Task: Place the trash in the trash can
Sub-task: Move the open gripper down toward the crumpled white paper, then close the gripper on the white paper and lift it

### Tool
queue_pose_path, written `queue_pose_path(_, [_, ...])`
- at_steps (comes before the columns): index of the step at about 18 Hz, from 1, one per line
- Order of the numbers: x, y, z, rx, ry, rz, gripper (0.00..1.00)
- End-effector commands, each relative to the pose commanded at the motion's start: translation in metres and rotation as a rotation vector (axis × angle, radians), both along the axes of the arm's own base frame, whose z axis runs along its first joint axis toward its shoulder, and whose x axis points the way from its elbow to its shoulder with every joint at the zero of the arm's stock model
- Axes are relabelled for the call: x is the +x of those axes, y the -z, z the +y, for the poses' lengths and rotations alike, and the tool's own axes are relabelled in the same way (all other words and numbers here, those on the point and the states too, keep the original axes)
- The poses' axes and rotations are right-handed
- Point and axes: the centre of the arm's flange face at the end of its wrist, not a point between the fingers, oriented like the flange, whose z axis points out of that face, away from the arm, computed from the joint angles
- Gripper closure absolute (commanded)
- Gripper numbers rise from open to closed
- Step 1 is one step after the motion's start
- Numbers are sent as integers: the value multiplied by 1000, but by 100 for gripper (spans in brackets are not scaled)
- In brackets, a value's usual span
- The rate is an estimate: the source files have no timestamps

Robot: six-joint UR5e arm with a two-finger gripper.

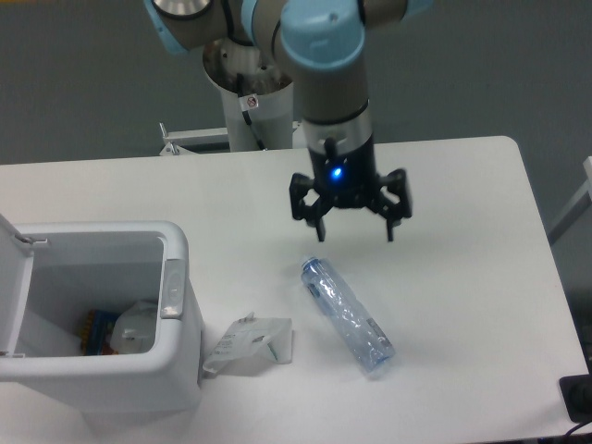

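The gripper (352,233) hangs above the white table (462,240) with its two fingers spread wide apart and nothing between them, a blue light glowing on its body just above the fingers. It points down at a slant, and its fingertips sit over bare tabletop just beyond the upper end of the bottle (346,314). The bottle, crushed, clear and bluish, lies flat on the table, running diagonally from upper left to lower right, apart from the gripper. To its left, near but not touching, the wrapper (248,344) lies crumpled and flat on the table, translucent and whitish, with its left edge just beside the lower right corner of the bin (102,324). The bin stands at the table's left side, white and boxy with rounded corners, its lid (13,287) swung open on the left and a grey tab (173,288) on its right rim. Inside, some items are visible at the bottom, one orange and one pale, too indistinct to name. The arm's base column (250,83) rises behind the table's far edge.
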Motion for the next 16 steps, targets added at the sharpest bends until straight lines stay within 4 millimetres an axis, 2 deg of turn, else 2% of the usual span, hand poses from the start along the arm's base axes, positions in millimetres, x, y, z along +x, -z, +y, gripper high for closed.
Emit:
queue_pose_path(1, [3,26,5,-1,85,-55,0])
queue_pose_path(2, [6,43,9,12,130,-100,0])
queue_pose_path(5, [6,73,20,79,184,-168,0])
queue_pose_path(10, [3,134,28,43,215,-202,0])
queue_pose_path(16, [5,162,42,37,226,-212,0])
